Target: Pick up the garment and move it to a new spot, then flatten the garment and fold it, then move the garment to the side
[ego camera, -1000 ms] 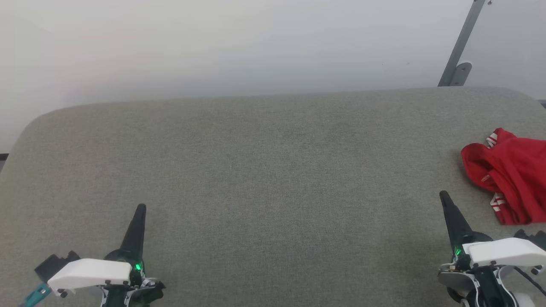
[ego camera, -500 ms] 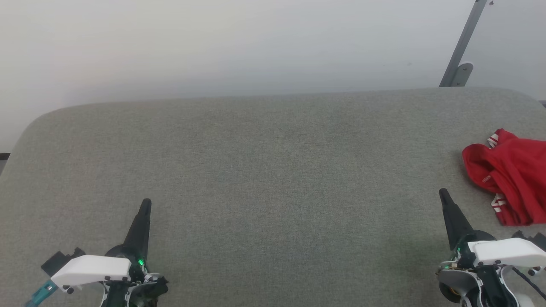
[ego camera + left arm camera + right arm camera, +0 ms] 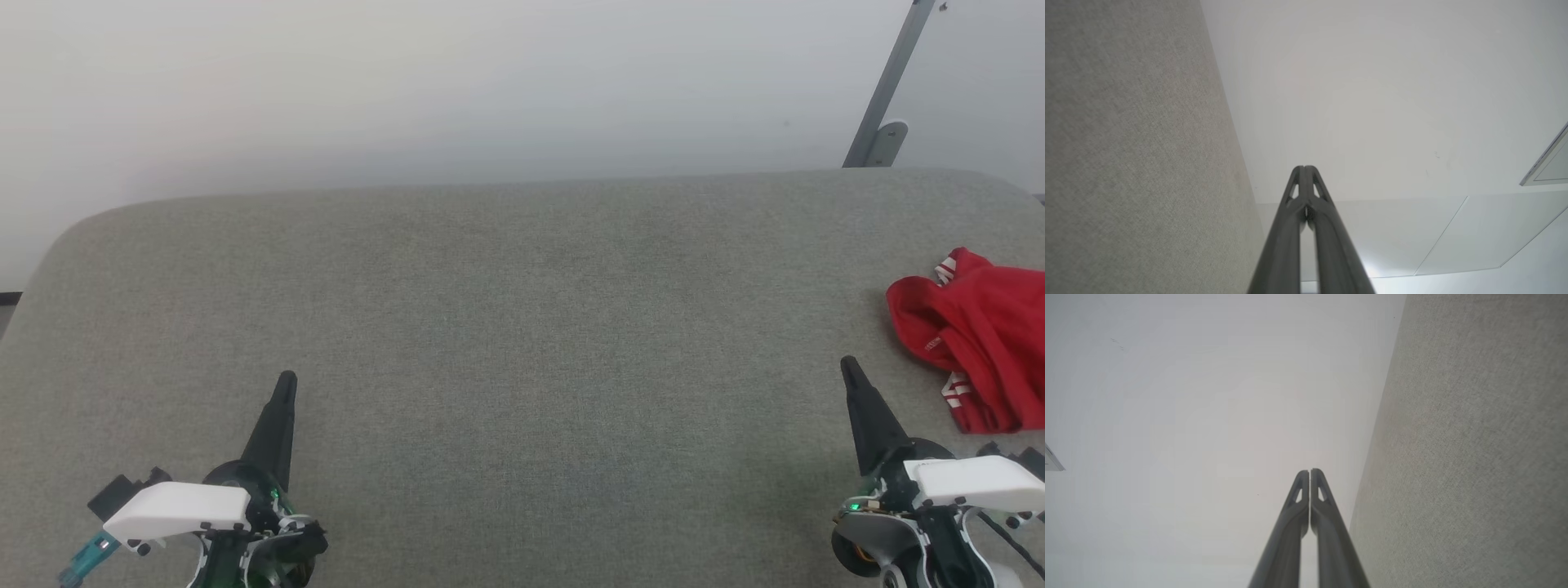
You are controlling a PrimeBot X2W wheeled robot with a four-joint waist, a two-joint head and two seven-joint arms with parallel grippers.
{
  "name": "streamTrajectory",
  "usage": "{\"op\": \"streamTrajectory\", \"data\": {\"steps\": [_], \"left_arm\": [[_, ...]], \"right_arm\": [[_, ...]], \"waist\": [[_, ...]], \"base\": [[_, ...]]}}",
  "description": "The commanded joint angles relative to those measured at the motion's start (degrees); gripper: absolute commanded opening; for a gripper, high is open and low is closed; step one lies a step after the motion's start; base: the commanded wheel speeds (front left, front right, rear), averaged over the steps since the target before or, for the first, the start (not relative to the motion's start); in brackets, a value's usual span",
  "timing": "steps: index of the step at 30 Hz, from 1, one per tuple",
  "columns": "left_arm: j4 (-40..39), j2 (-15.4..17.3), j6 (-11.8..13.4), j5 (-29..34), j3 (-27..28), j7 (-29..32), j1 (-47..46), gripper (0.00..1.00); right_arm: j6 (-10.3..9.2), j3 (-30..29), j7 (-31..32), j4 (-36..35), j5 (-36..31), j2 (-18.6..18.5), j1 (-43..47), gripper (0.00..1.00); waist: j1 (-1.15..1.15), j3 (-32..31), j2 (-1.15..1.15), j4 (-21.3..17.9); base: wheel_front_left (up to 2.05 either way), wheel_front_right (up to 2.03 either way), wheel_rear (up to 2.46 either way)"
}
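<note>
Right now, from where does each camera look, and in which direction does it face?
Head view: on the head, facing forward and down at the grey padded surface, garment at its right edge; left claw and right claw at the bottom.
Left wrist view: on the left wrist, facing along the shut left claw toward the white wall, surface beside it.
Right wrist view: on the right wrist, facing along the shut right claw toward that wall.
Shared: both wrist views show padded surface and wall.

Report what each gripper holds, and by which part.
Nothing is held. The left gripper and right gripper are shut and empty; the crumpled red jersey lies untouched on the grey fabric surface.
</note>
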Motion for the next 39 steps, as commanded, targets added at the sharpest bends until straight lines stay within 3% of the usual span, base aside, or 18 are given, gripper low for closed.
{"op": "streamTrajectory", "data": {"steps": [1, 39], "left_arm": [[-0.2, -0.1, 0.0, -0.2, 0.0, 0.2, -0.7, 0.0], [-0.2, -0.1, 0.0, -0.2, 0.0, 0.2, -0.7, 0.0]], "right_arm": [[0.0, 0.0, 0.2, -0.2, 0.2, 0.2, -0.2, 0.0], [0.0, 0.0, 0.1, -0.2, 0.2, 0.2, -0.2, 0.0]], "waist": [[0.0, 0.0, 0.0, 0.0], [0.0, 0.0, 0.0, 0.0]], "base": [[0.0, 0.0, 0.0], [0.0, 0.0, 0.0]]}}
